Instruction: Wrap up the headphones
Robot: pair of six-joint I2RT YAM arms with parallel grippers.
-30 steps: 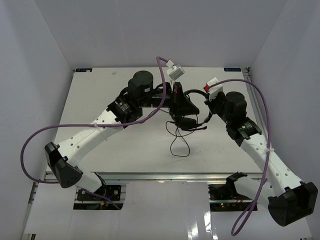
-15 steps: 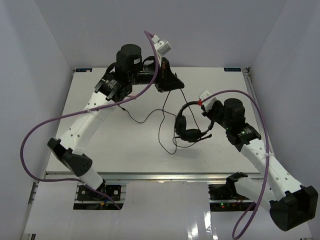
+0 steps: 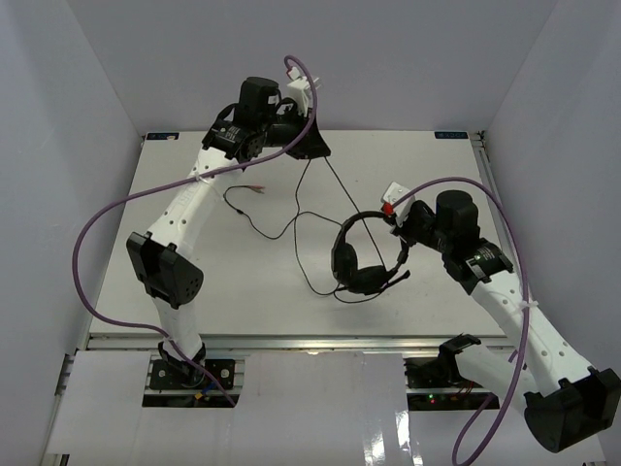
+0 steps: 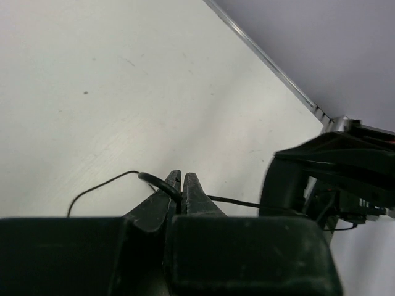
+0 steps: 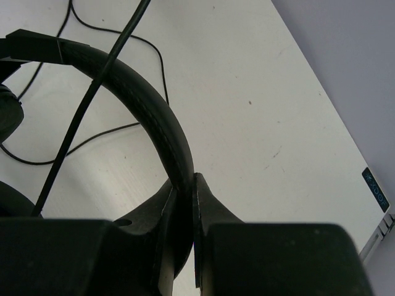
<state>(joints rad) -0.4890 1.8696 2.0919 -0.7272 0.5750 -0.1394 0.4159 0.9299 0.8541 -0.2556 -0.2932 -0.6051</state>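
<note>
The black headphones [image 3: 361,262] hang over the middle of the table, headband up, earcups below. My right gripper [image 3: 400,231] is shut on the headband [image 5: 148,105], which passes between its jaws in the right wrist view [image 5: 183,188]. My left gripper [image 3: 314,149] is raised at the back edge and shut on the thin black cord [image 4: 234,201], which comes out between its jaws [image 4: 181,185]. From there the cord [image 3: 342,184] runs taut to the headphones. The rest lies in loose loops [image 3: 303,254] on the table, and the plug end [image 3: 254,189] lies at the left.
The white table [image 3: 194,282] is walled at the back and both sides. Purple robot cables [image 3: 97,233] arc off both arms. The right arm [image 4: 336,176] shows at the right of the left wrist view.
My left gripper has moved from beside the headphones toward the back edge, drawing the cord out. The headphones have come a little nearer and lower with the right gripper.
</note>
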